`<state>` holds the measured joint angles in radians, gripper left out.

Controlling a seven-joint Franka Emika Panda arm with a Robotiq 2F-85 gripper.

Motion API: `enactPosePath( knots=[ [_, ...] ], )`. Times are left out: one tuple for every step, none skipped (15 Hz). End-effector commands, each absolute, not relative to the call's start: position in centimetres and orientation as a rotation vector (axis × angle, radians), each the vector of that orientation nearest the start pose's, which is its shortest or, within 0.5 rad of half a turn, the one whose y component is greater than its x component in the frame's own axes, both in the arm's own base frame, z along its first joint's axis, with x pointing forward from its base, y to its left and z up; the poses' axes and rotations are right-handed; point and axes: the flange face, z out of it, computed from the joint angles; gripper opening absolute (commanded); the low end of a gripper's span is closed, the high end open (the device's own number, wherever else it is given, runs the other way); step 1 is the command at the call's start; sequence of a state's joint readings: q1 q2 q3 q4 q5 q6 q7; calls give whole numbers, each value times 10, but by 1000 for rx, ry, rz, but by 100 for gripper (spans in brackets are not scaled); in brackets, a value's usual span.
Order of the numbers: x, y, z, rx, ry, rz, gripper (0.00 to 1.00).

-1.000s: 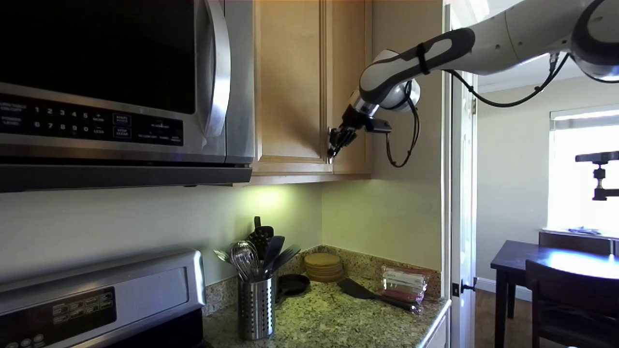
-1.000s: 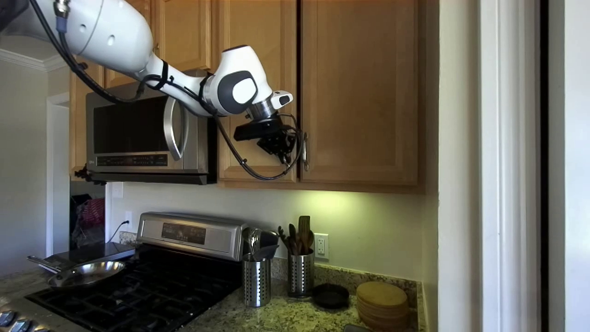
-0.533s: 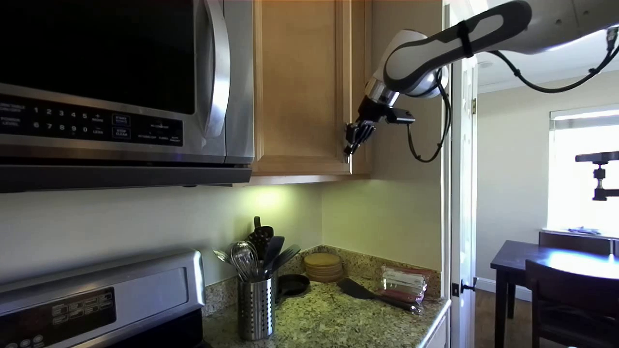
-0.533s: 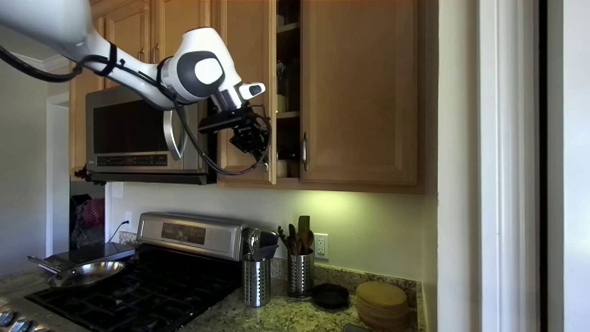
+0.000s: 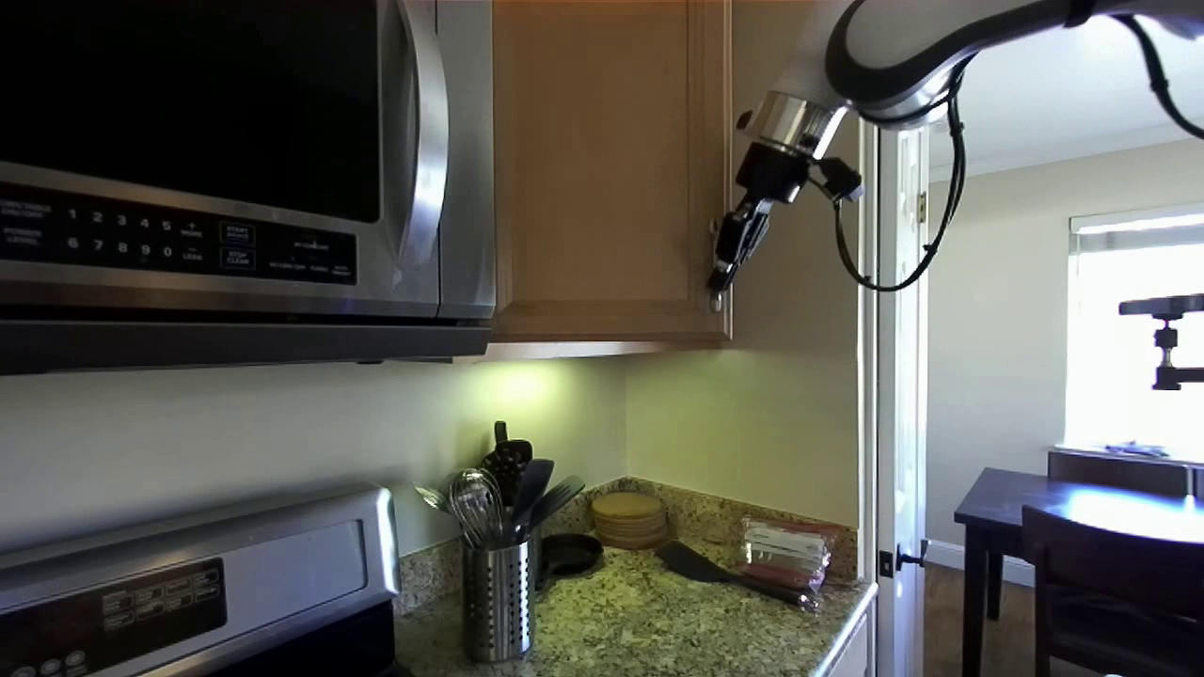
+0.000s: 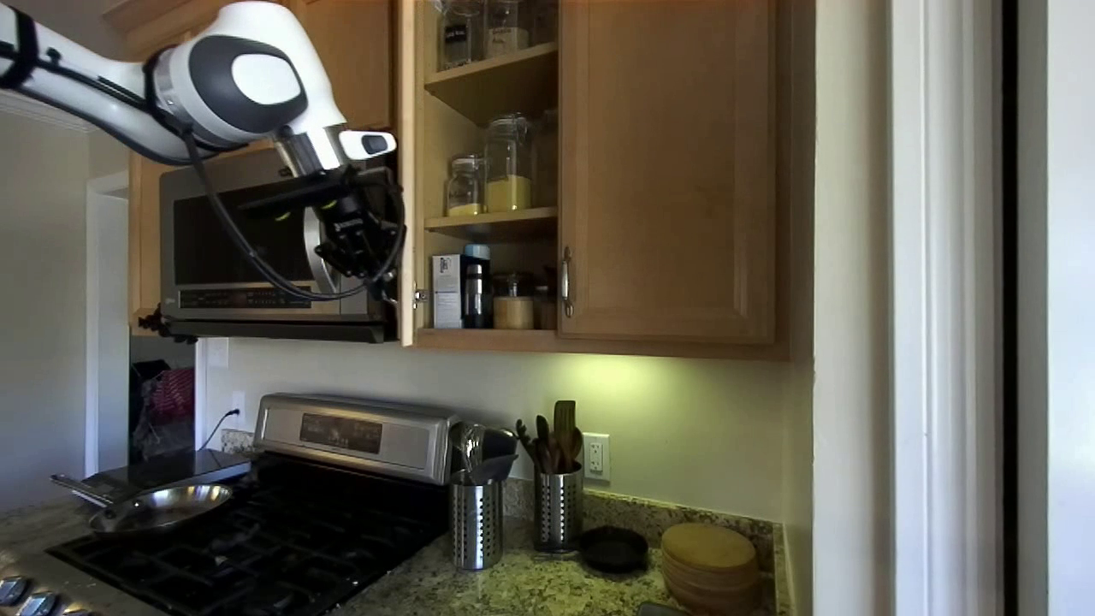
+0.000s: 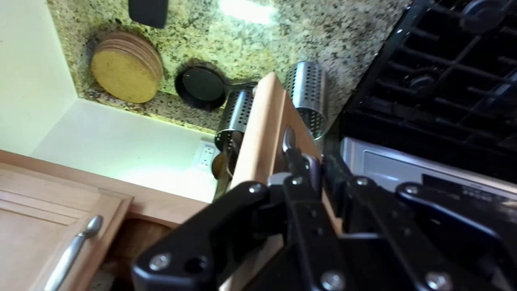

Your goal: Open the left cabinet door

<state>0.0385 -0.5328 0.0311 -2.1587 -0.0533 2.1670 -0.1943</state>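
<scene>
The tall light tan wood cabinet door [image 5: 597,169] with a recessed panel stands wide open; in an exterior view it shows almost edge-on beside the steel-fronted, black-glass microwave [image 6: 201,248], with wooden shelves [image 6: 496,70] and clear glass jars [image 6: 508,175] exposed to its right. The smooth white arm [image 5: 903,38] with dark grey panels reaches in from the upper right in an exterior view, bends downward at a shiny silver wrist collar [image 5: 798,122] and tilts the black two-fingered tool [image 5: 722,273] down towards the door's handle side. A thin black cable [image 5: 959,165] hangs in a loop under the wrist. In the wrist view, the black fingers [image 7: 301,202] stand near each other at the slim silver bar handle [image 7: 288,139], whose rounded end shows past one fingertip; whether they clamp it, I cannot tell. The matching tan wood twin door [image 6: 667,171] is closed. Below, a perforated steel canister [image 5: 497,602] stands on the speckled granite surface [image 5: 640,621].
</scene>
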Motion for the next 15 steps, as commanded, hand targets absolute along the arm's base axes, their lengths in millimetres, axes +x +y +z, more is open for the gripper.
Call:
enactPosePath(
  knots=[
    [388, 68, 687, -2997, -726, -851, 43],
    [381, 71, 690, -2981, -775, -826, 49],
    [375, 69, 691, -2963, -794, -785, 55],
    [369, 65, 691, -2944, -791, -754, 62],
    [365, 57, 688, -2937, -764, -713, 67],
    [361, 51, 685, -2931, -741, -669, 75],
    [358, 41, 679, -2940, -697, -616, 81],
    [356, 32, 676, -2947, -665, -571, 86],
    [356, 22, 670, -2955, -623, -514, 94],
    [356, 14, 666, -2960, -595, -474, 98],
    [359, 5, 661, -2974, -558, -445, 100],
    [361, -2, 659, -2983, -525, -435, 100],
    [367, -9, 657, -2998, -488, -446, 100],
    [373, -14, 655, -3014, -445, -465, 100],
    [384, -17, 656, -3040, -409, -519, 100]
  ],
)
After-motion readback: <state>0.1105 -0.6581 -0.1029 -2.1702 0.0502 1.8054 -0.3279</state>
